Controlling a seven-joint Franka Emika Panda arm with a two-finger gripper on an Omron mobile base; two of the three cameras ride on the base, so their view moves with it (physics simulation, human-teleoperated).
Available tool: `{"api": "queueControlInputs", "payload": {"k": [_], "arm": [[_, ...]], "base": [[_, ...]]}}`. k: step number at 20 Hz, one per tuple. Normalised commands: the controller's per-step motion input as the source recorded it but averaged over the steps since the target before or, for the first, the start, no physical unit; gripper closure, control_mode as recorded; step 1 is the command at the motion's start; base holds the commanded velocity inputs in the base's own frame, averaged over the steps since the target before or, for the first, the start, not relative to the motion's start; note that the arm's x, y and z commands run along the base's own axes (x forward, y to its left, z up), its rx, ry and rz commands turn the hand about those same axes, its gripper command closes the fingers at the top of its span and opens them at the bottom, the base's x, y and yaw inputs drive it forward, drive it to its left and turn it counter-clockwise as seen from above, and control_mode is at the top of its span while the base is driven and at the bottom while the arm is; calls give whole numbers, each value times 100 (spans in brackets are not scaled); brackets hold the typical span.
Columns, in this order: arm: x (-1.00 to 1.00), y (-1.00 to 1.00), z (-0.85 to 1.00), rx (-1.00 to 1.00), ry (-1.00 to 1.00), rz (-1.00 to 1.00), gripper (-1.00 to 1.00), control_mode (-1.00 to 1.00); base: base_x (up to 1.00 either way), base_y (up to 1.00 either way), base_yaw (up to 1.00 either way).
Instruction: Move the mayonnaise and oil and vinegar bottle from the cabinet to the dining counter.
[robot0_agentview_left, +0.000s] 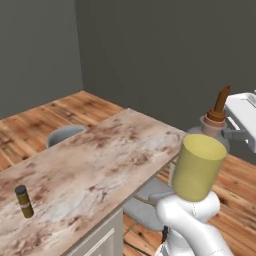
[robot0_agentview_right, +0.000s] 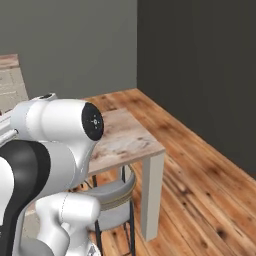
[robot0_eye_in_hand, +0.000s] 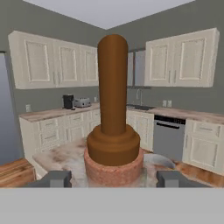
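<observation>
**Bottle held beside the island's end**

Left base view: the dining counter (robot0_agentview_left: 95, 165) runs from near left to far right, its brown-beige marbled top bare apart from a small dark-capped bottle (robot0_agentview_left: 23, 201) standing upright near the left end. Grey stools (robot0_agentview_left: 64, 134) sit along its far side and at its near right. Plank flooring and dark grey walls surround it. The oil and vinegar bottle (robot0_agentview_left: 200, 167) hangs just off the counter's right end, above the floor, with its brown stopper (robot0_agentview_left: 220, 102) pointing upward.

Right base view: the arm fills the left; the counter's end (robot0_agentview_right: 125, 137) and a stool (robot0_agentview_right: 112, 197) lie behind it.

Hand view: the gripper (robot0_eye_in_hand: 113, 178) stands partly open, a finger at each side of the bottle's neck, apparently holding it. Cream cupboards (robot0_eye_in_hand: 52, 65), a dishwasher (robot0_eye_in_hand: 168, 135) and a worktop (robot0_eye_in_hand: 48, 113) lie beyond.
</observation>
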Motion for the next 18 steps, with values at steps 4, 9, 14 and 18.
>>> {"api": "queueControlInputs", "payload": {"k": [4,9,14,18], "arm": [[0,0,0,0,0,0,100,100],[0,0,0,0,0,0,100,100],[56,4,-5,0,9,20,100,-100],[78,2,-5,0,4,12,100,-100]], "base": [[43,17,39],[53,16,38],[12,4,7],[0,0,0]]}}
